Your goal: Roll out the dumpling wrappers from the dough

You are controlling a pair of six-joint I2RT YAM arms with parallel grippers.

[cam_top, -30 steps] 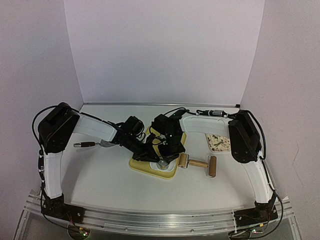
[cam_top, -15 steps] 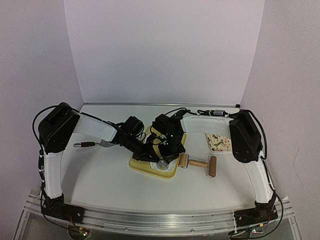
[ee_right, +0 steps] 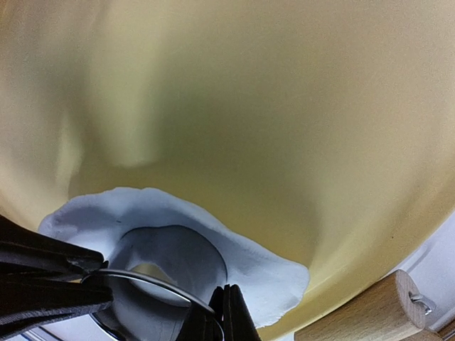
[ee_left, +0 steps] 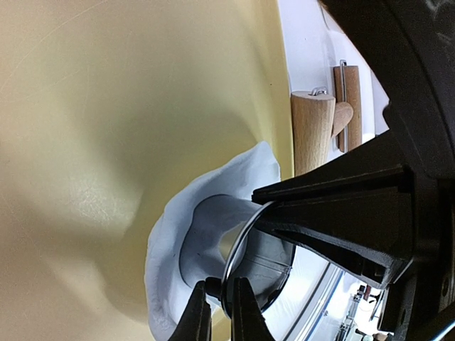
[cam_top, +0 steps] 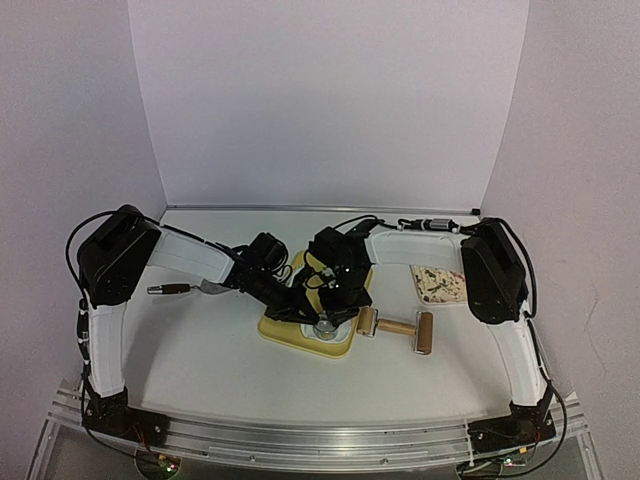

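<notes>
A flat white sheet of dough (ee_left: 162, 249) (ee_right: 266, 266) lies at the near end of a yellow board (cam_top: 285, 333). A shiny round ring cutter (cam_top: 324, 328) (ee_left: 240, 245) (ee_right: 153, 279) stands pressed into it. My left gripper (ee_left: 221, 293) is shut on the cutter's rim, one fingertip inside and one outside. From the opposite side my right gripper (ee_right: 223, 298) is shut on the same rim. The dough inside the ring is sunken and partly hidden by the cutter. No separate dumpling wrappers are in view.
A wooden rolling pin (cam_top: 398, 328) (ee_left: 313, 131) lies just right of the board. A small patterned tray (cam_top: 438, 285) sits at the right, and a brown-handled tool (cam_top: 170, 289) at the left under the left arm. White walls enclose the table.
The right arm's elbow has shifted a little to the right. Both grippers stay on the cutter at the same spot on the dough.
</notes>
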